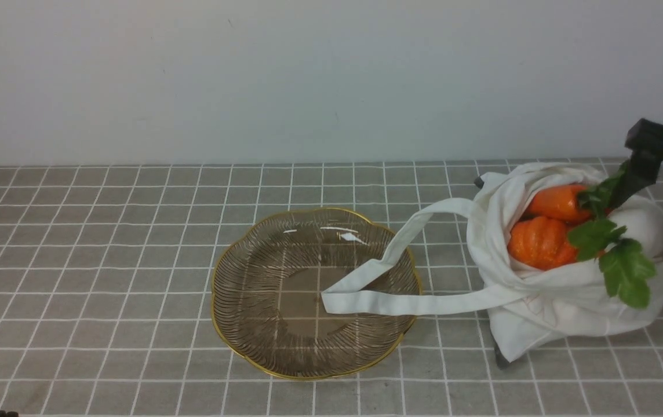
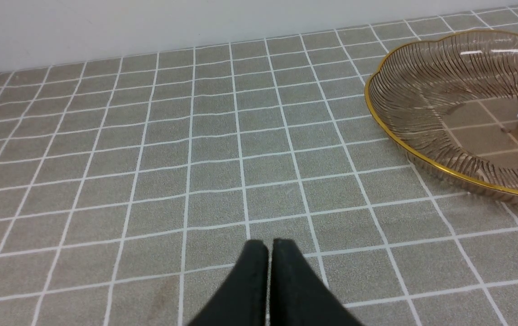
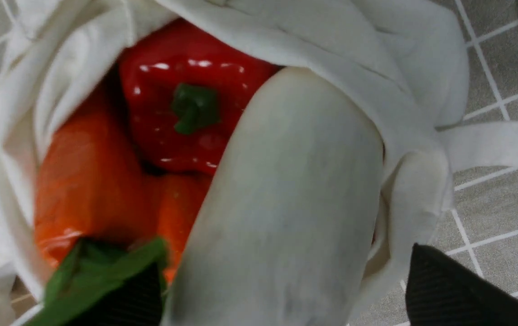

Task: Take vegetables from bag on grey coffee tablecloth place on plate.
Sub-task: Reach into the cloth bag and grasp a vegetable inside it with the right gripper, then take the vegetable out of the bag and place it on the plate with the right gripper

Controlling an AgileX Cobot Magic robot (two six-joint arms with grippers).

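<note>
Right end effector (image 3: 281, 267) open, straddling white radish (image 3: 286, 172) inside bag (image 1: 546, 301). Best: close on radish body only, clear of bag lip, lift straight. Left end effector (image 2: 266, 267) closed, empty.

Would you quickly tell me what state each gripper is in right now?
Left gripper: closed, holding nothing.
Right gripper: open, straddling the white radish in the bag, not clamped on it.
</note>
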